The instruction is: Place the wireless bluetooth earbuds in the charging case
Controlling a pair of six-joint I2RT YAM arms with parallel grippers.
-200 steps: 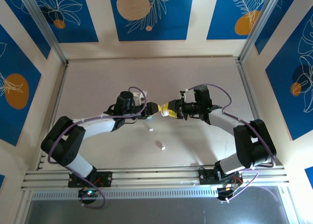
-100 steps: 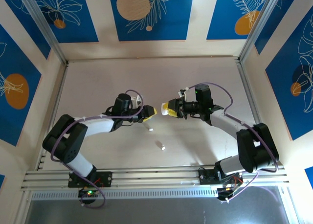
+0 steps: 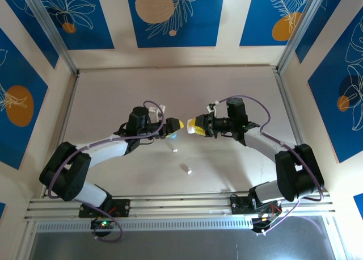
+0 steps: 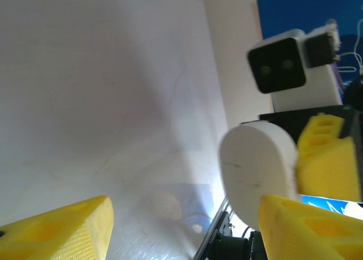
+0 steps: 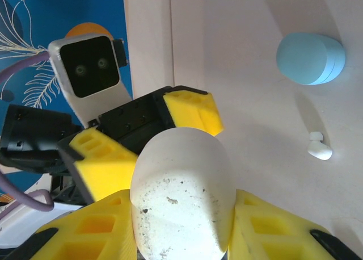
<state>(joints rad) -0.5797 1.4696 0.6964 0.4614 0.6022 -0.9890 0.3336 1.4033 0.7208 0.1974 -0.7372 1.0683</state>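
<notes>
The left hand (image 3: pixel 173 128) is partly open and holds nothing. Just below it, a white earbud (image 3: pixel 175 150) lies loose on the surface (image 3: pixel 113 95). It looks light, smooth and likely to skid, so best pinched across its body. The right hand (image 3: pixel 194 128) clamps the white charging case (image 5: pixel 181 197).

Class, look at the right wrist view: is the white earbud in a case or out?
Out. The white earbud lies bare on the table, apart from the blue case.
</notes>
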